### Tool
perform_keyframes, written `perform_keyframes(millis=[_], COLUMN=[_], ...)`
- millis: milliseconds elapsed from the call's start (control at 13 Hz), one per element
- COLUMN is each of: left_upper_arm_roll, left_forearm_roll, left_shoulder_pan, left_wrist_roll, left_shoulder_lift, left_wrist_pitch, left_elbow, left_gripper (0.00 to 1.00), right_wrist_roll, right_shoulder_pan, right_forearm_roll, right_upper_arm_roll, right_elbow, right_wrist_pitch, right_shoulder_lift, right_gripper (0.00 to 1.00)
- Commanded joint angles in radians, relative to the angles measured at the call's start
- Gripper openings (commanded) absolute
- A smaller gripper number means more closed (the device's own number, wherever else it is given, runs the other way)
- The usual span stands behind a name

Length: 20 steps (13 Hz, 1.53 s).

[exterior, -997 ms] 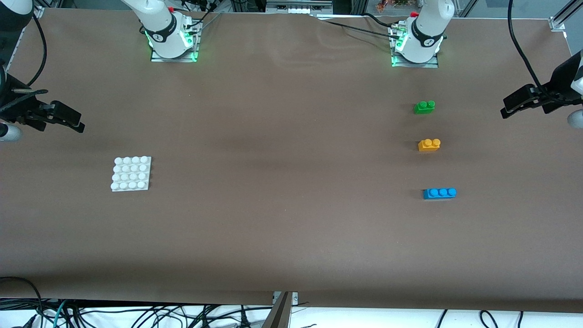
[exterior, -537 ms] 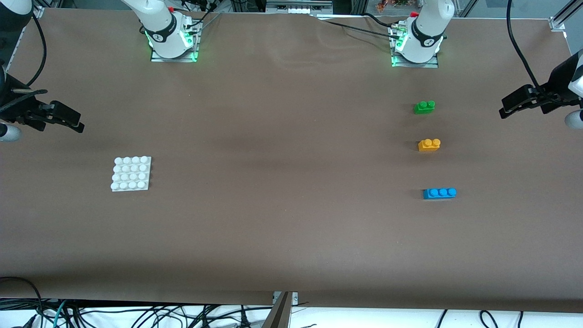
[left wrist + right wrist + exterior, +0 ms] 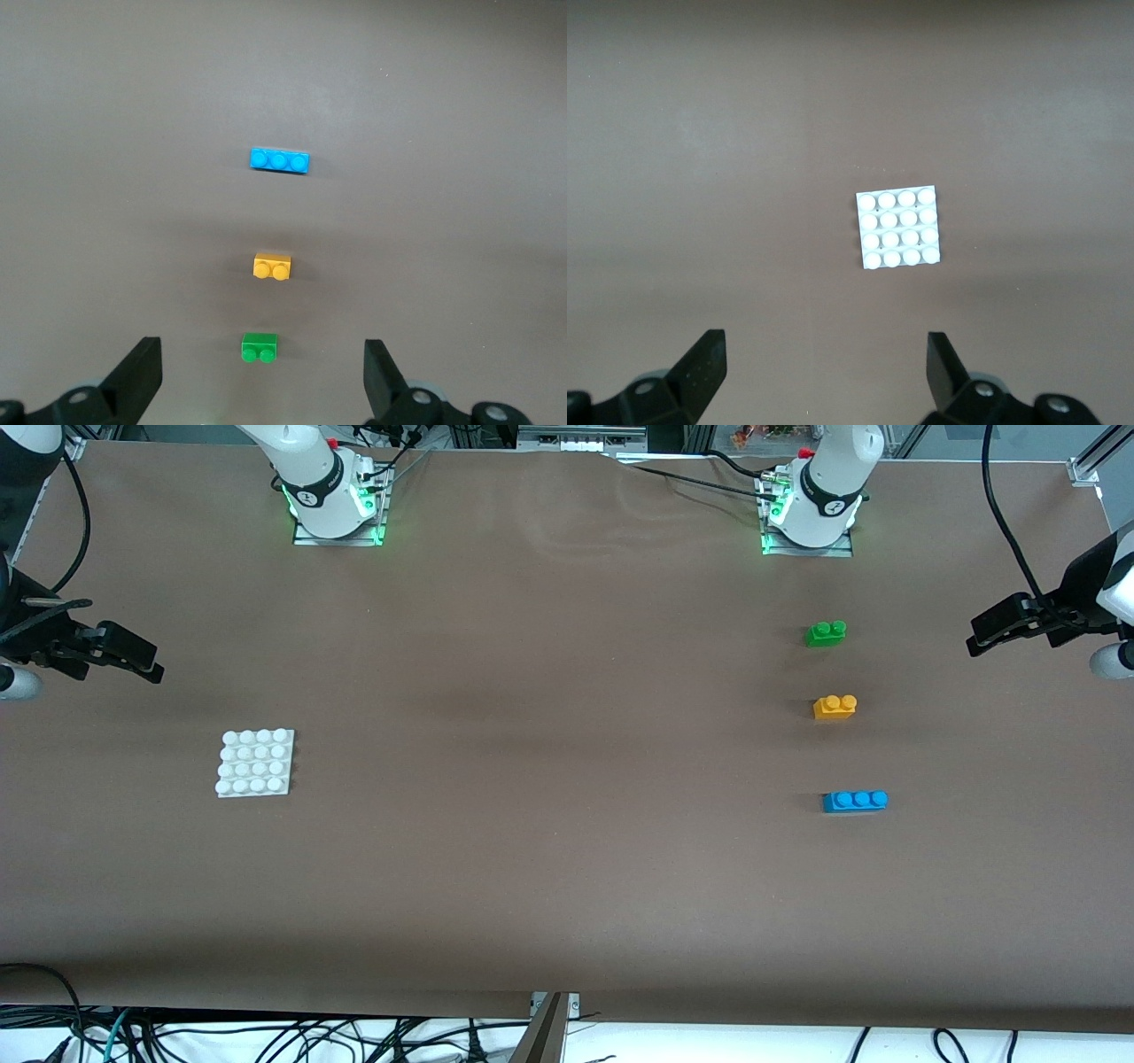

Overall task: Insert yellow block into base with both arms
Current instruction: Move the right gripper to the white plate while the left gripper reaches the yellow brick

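Observation:
The yellow block (image 3: 834, 707) (image 3: 272, 266) lies on the table toward the left arm's end, between a green brick and a blue brick. The white studded base (image 3: 255, 763) (image 3: 898, 227) lies flat toward the right arm's end. My left gripper (image 3: 979, 638) hangs open high over the table's edge at its own end, its fingers (image 3: 142, 372) wide apart and empty. My right gripper (image 3: 146, 662) hangs open and empty over the table at the right arm's end, with its fingers (image 3: 704, 363) spread and the base in its wrist view.
A green two-stud brick (image 3: 825, 633) (image 3: 260, 348) lies farther from the front camera than the yellow block. A blue three-stud brick (image 3: 855, 802) (image 3: 280, 161) lies nearer. Both arm bases (image 3: 332, 496) (image 3: 811, 509) stand at the table's back edge. Cables hang along the front edge.
My left gripper has barely moved. The right arm, the bricks and the base have not moved.

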Motion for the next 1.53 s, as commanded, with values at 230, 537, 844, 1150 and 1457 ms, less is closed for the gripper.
perform_keyframes(millis=[230,537,844,1150,1457], left_upper_arm_roll=[-0.004,-0.004,-0.014,-0.018,-0.031], left_forearm_roll=[0.023,0.023,0.023,0.023,0.023], left_shoulder_pan=[-0.009,-0.007,-0.003,-0.003,-0.004], left_wrist_roll=[-0.012,-0.012,-0.010,-0.010,-0.010], left_shoulder_lift=[-0.009,-0.010,-0.048,-0.131,-0.133], left_wrist_pitch=[-0.010,-0.009,0.049,0.238,0.339], left_elbow=[-0.004,-0.017,-0.121,-0.346,-0.455], left_gripper=[1.00,1.00,1.00,1.00,1.00], right_wrist_roll=[0.000,0.008,0.000,0.000,-0.003], right_shoulder_pan=[-0.008,-0.008,-0.011,-0.042,-0.045], right_forearm_roll=[-0.012,-0.050,-0.115,-0.113,-0.116], right_upper_arm_roll=[0.005,0.005,0.002,-0.001,-0.042], right_elbow=[0.014,0.011,0.011,-0.005,-0.155], right_wrist_pitch=[-0.006,-0.004,-0.010,0.005,0.182], right_shoulder_lift=[0.002,0.017,0.077,0.148,0.160], right_gripper=[1.00,1.00,1.00,1.00,1.00])
